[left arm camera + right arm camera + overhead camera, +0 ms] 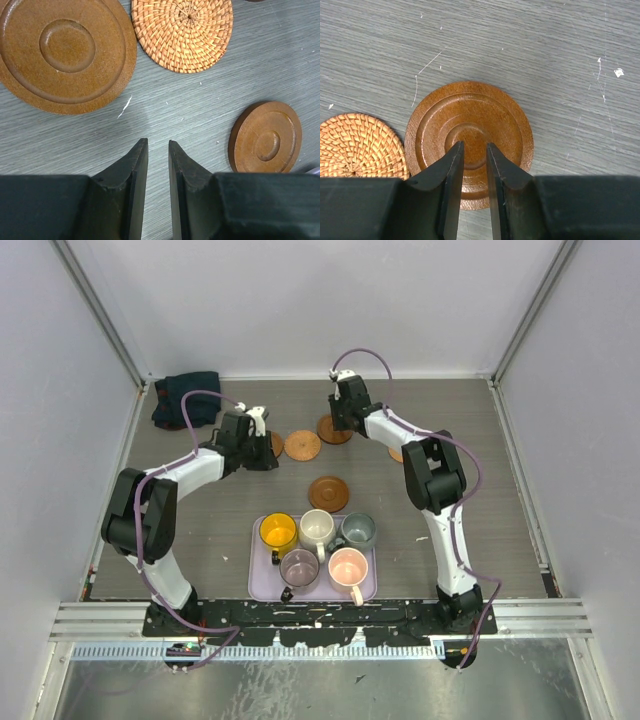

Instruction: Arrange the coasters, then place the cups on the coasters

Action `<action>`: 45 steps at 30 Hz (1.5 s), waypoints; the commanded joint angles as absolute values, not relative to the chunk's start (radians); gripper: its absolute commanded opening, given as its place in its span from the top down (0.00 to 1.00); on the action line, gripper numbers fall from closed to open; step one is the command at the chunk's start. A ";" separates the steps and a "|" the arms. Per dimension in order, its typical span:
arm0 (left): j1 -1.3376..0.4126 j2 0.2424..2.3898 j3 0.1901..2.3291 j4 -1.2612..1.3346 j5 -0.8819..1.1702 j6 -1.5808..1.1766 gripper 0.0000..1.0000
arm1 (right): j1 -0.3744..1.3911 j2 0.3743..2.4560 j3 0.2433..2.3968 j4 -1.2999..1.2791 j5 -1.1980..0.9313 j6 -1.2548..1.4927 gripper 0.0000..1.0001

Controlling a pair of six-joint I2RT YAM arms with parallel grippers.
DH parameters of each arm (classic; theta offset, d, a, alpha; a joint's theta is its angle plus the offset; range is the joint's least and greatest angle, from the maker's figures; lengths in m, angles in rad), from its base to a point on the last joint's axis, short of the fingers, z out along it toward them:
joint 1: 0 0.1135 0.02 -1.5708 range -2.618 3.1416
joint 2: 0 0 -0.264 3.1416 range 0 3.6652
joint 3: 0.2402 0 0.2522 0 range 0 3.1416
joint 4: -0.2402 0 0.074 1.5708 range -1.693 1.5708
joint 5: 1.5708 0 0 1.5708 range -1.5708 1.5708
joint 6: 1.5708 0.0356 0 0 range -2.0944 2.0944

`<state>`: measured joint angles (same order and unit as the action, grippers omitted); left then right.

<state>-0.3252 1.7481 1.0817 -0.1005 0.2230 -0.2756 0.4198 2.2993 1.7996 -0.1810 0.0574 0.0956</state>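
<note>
The left gripper (pixel 158 142) and right gripper (pixel 475 145) are hovering, jaws a little apart, holding nothing. The right one is maybe touching a coaster (pixel 470 105).

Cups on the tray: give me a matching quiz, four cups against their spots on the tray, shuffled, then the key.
Cups:
1. yellow cup
2. grey-green cup
3. mauve cup
4. pink cup

Spots on the lavender tray, seen from the top camera:
A. near row, right
B. far row, left
C. far row, right
D. near row, left

Pairs: 1-B, 2-C, 3-D, 4-A.
</note>
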 commanded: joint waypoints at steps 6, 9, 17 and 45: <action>-0.323 1.711 1.081 -0.052 0.214 -0.271 0.75 | 0.436 2.300 1.811 -0.207 0.042 0.095 0.72; -0.322 1.711 1.083 -0.052 0.212 -0.273 0.75 | 0.435 2.278 1.737 -0.211 0.051 0.113 0.72; -0.322 1.712 1.083 -0.067 0.200 -0.273 0.75 | 0.434 2.194 1.533 -0.220 0.172 0.168 0.76; -0.314 1.718 1.087 -0.075 0.180 -0.276 0.74 | 0.447 2.002 1.271 -0.239 0.242 0.234 0.80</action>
<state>-0.3187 1.7481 1.0798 -0.1024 0.1864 -0.2760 0.4377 1.9999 1.3014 -0.1432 0.2562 0.2459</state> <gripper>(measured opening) 0.262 0.204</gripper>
